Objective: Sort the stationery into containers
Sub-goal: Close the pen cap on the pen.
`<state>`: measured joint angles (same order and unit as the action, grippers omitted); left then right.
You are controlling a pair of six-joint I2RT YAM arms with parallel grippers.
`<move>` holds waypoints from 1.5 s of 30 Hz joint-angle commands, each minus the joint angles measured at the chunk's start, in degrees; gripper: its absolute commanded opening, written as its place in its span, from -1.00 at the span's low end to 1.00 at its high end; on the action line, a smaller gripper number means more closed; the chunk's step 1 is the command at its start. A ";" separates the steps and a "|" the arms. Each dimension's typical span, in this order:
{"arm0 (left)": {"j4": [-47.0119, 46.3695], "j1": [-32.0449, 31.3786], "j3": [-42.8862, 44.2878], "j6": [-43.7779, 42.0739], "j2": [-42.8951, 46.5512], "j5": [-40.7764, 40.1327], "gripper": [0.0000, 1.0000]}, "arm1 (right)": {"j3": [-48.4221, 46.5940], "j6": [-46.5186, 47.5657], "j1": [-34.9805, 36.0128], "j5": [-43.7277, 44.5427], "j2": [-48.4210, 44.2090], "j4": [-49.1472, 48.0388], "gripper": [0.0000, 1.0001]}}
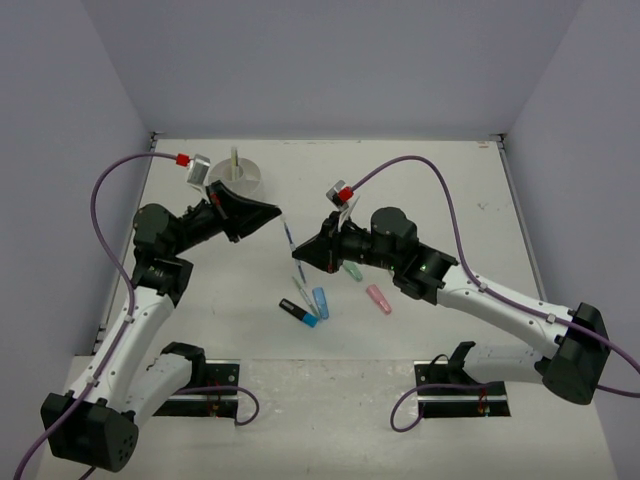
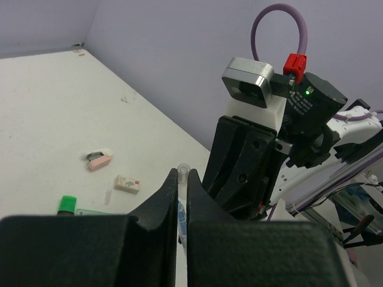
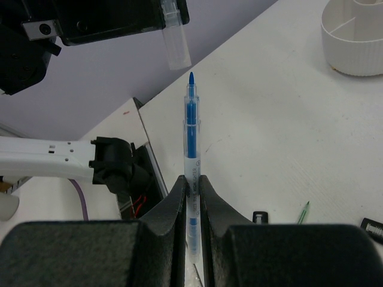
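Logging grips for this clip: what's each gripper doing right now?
Left gripper: closed on a clear plastic pen cap.
Right gripper: closed on a thin blue pen.

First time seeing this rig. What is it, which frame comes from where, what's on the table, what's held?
These are two robot arms bolted at the table's near edge, each ending in a two-finger gripper. The wide picture looks down from above and behind them. The other two come from a camera on each wrist, looking along its own fingers. The right gripper is shut on a blue pen, tip bare. The left gripper pinches a clear cap close to that tip. On the table are a white divided tub, a blue highlighter, a pink highlighter and a green highlighter.
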<state>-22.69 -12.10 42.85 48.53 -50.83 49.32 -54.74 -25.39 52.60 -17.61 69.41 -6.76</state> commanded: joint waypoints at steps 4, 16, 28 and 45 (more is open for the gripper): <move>-3.15 -0.29 -0.31 -0.63 -1.54 0.60 -1.00 | -2.22 1.57 0.23 0.72 -1.20 0.00 -1.00; -4.31 -0.56 -1.17 0.25 -1.18 1.79 -1.00 | -3.91 1.91 0.20 2.71 -1.03 0.61 -1.00; -4.16 -1.31 -1.67 1.92 -1.99 3.72 -1.00 | -7.35 5.44 0.05 3.19 -0.06 2.02 -1.00; 3.90 -1.79 -0.14 -6.30 -1.65 3.79 -0.60 | -8.06 10.63 -0.56 1.14 2.40 -5.66 -1.00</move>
<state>-22.80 -13.21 41.67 46.09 -52.86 50.66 -60.36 -16.61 52.49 -14.89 72.20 -3.37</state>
